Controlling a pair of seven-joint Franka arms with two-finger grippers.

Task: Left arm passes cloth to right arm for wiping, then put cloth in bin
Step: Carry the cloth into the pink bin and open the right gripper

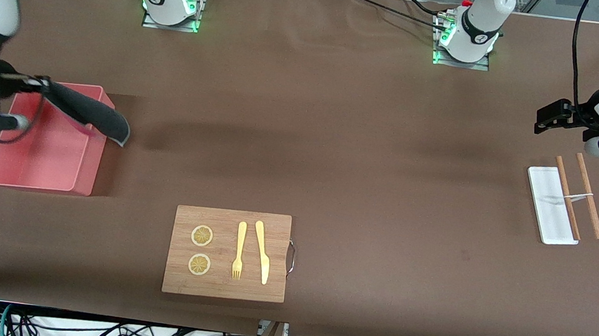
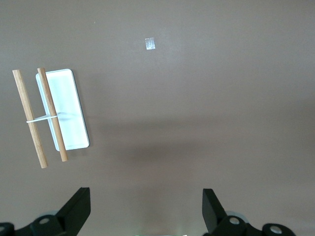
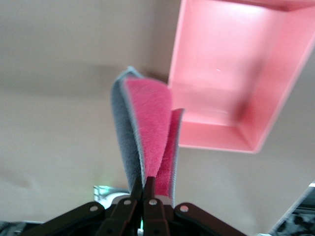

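Note:
The cloth [image 1: 91,111], dark grey outside and pinkish-red inside, hangs folded from my right gripper [image 1: 41,85], which is shut on its upper edge. It is up in the air over the pink bin [image 1: 85,170], and its loose end trails past the bin's wall toward the table's middle. In the right wrist view the cloth [image 3: 147,128] droops from the shut right gripper [image 3: 144,181] beside the bin [image 3: 221,88], which has nothing in it. My left gripper [image 1: 547,119] waits open over bare table at the left arm's end; its fingers [image 2: 78,209] hold nothing.
A small white tray [image 1: 546,208] with two tied wooden sticks [image 1: 588,201] lies below the left gripper, also showing as the tray [image 2: 69,113] in the left wrist view. A wooden board [image 1: 281,233] with two lemon slices, a fork and a knife sits near the front edge.

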